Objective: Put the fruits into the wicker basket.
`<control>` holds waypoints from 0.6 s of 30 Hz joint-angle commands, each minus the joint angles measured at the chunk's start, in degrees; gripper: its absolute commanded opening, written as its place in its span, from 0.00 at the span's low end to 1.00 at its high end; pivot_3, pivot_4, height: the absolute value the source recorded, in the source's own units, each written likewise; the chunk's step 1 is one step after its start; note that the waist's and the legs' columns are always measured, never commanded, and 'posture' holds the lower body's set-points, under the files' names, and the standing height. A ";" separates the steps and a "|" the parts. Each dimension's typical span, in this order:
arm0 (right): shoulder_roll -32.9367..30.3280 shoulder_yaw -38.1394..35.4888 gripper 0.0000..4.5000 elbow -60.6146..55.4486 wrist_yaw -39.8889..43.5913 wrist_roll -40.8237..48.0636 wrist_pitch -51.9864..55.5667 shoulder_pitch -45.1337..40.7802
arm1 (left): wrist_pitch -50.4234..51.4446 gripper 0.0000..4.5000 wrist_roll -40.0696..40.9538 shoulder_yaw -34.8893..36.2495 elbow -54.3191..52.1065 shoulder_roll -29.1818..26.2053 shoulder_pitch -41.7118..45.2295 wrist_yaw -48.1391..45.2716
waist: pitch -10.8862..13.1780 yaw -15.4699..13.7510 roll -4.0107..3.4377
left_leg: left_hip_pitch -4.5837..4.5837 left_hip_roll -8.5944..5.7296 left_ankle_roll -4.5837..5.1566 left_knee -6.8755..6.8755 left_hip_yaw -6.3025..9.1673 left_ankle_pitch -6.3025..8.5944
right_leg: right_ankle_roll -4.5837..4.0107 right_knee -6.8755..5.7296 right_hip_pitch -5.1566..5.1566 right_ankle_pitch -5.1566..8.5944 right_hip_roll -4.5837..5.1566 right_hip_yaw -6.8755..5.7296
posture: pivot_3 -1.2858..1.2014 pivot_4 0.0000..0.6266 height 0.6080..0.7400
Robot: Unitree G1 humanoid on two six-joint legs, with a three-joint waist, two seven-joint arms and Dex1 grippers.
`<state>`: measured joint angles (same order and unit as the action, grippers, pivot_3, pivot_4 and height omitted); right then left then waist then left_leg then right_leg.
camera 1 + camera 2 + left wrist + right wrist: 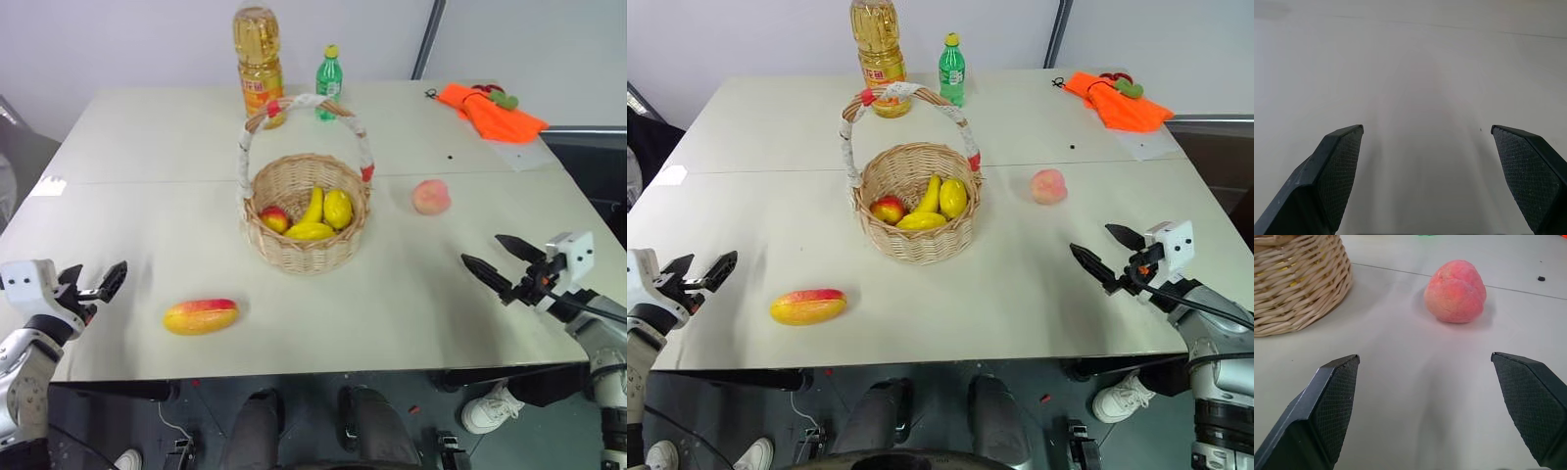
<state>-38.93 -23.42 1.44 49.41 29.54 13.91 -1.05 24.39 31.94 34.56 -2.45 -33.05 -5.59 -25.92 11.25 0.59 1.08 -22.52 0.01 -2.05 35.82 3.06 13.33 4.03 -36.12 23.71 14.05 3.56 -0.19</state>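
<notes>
Right end effector (495, 262) open, mango (200, 316) lying crosswise

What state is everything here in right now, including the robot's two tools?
Left tool: open, empty.
Right tool: open, empty.
Mango: lying on table.
Peach: on table, outside basket.
Wicker basket: upright, holding banana, lemon, apple.
Oil bottle: upright, capped.
Green bottle: upright, capped.

Mango (200, 316), peach (430, 197) outside basket (306, 211)
</notes>
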 commanded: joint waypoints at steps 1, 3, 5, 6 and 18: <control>-1.13 -1.56 1.00 -1.59 0.26 0.77 -0.28 -0.70 | -0.23 1.00 0.10 1.36 -1.24 -0.66 -0.07 -0.05 | 0.00 0.00 0.00 | 0.00 0.00 0.00 0.00 0.00 0.00 | 0.00 0.00 0.00 0.00 0.00 0.00 | 0.52 0.24 1.00; -1.21 -1.30 1.00 -1.84 0.23 0.55 -0.23 -0.66 | 0.22 1.00 0.53 1.14 -1.36 -0.75 -0.11 -0.44 | 0.00 0.00 0.00 | 0.00 0.00 0.00 0.00 0.00 0.00 | 0.00 0.00 0.00 0.00 0.00 0.00 | 0.52 0.24 1.00; -1.34 -0.99 1.00 -2.07 0.12 0.21 -0.15 -0.62 | 1.45 1.00 1.75 1.41 -1.39 -0.77 0.22 -0.73 | 0.00 0.00 0.00 | 0.00 0.00 0.00 0.00 0.00 0.00 | 0.00 0.00 0.00 0.00 0.00 0.00 | 0.52 0.24 1.00; -1.43 -0.85 1.00 -2.20 0.02 0.04 -0.02 -0.59 | 1.99 1.00 2.45 1.47 -1.70 -0.97 0.38 -1.33 | 0.00 0.00 0.00 | 0.00 0.00 0.00 0.00 0.00 0.00 | 0.00 0.00 0.00 0.00 0.00 0.00 | 0.52 0.24 1.00; -1.94 -0.56 1.00 -6.79 0.37 1.37 3.06 0.05 | 8.78 1.00 5.89 -2.98 -6.10 -6.74 4.86 -9.43 | 0.01 -0.01 0.00 | 0.00 -0.03 0.00 0.00 -0.01 0.00 | -0.02 0.00 0.00 -0.01 -0.03 -0.01 | 0.52 0.24 1.00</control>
<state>-39.38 -23.08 -1.78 49.42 29.56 16.36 -0.87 32.38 36.42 32.11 -5.69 -37.68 -1.84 -33.00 11.25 0.58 1.08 -22.52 -0.02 -2.05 35.82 3.06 13.33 4.01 -36.11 23.71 14.04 3.53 -0.21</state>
